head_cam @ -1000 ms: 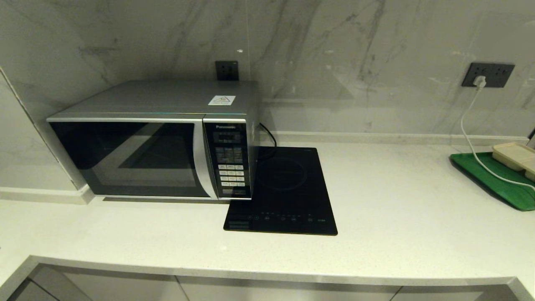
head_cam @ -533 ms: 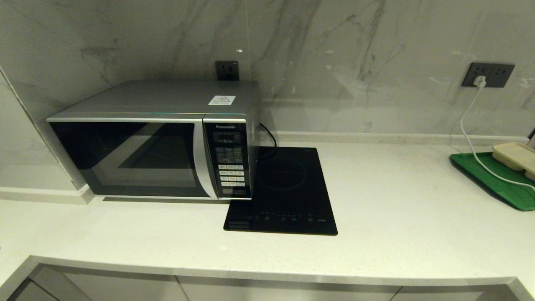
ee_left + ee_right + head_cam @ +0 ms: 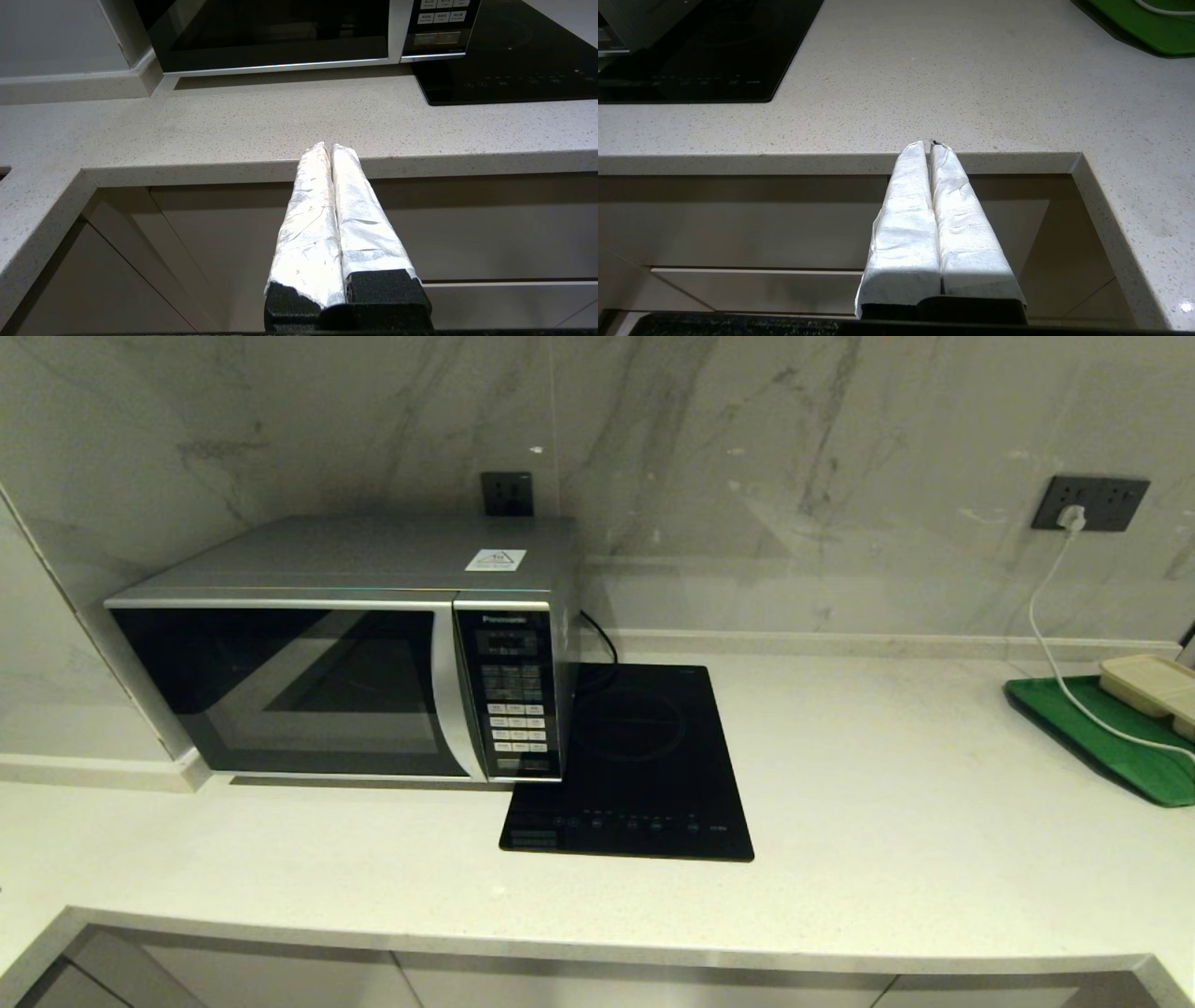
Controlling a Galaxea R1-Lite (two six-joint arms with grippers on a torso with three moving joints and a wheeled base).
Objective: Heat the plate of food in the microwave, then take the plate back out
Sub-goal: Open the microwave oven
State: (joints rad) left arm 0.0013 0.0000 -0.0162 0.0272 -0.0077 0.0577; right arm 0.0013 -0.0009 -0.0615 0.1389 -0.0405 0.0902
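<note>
Microwave [image 3: 336, 681] stands at left of the head view, door shut; plate of food not visible in any view. Left gripper [image 3: 331, 148] and right gripper [image 3: 930, 145] both clenched, empty, higher than the counter top [image 3: 187, 170]. Left gripper nearer the door.

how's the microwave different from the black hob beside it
The microwave is a tall silver box; the induction hob is a flat black slab. The microwave has raised pale buttons; the hob has flush touch marks along its front edge. Both sit on the pale counter, touching.
</note>
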